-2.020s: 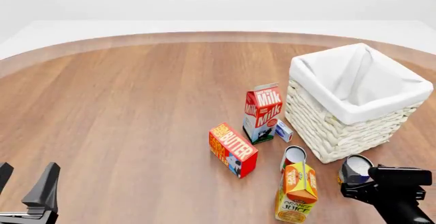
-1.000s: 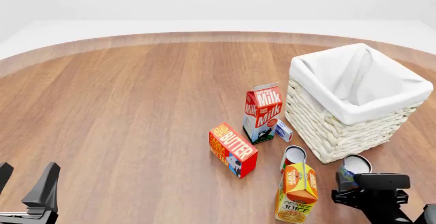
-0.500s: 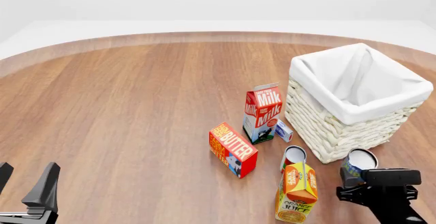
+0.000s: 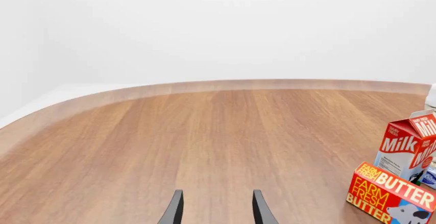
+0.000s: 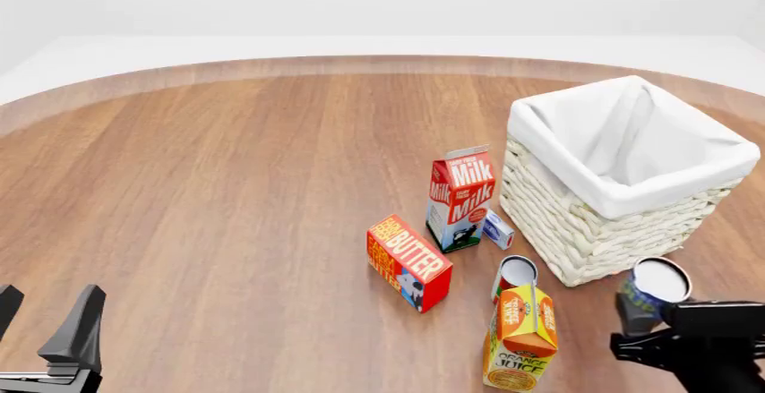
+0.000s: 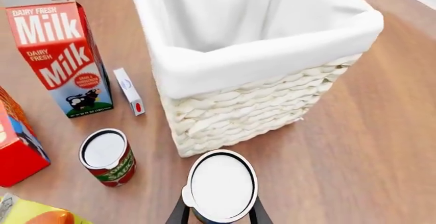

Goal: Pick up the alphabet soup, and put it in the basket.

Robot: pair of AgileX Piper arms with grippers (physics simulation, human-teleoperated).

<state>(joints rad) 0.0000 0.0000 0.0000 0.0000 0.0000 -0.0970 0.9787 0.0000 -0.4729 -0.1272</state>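
Note:
The alphabet soup (image 5: 657,287), a small can with a blue label and a silvery-white top, is held in my right gripper (image 5: 653,314), lifted off the table just in front of the basket's near right corner. In the right wrist view the can's top (image 6: 221,185) sits between the two fingers (image 6: 178,215). The white wicker basket (image 5: 597,223) with its cloth lining (image 6: 272,50) stands right beyond the can. My left gripper (image 5: 43,323) is open and empty at the near left, its fingers (image 4: 174,212) apart over bare wood.
A red-labelled can (image 5: 515,274) and an orange juice carton (image 5: 518,337) stand just left of the held can. A milk carton (image 5: 459,198), a small white box (image 5: 497,229) and a butter box (image 5: 408,262) lie left of the basket.
My right gripper has lifted the alphabet soup and carried it a little to the right along the basket's front. The left arm has not moved.

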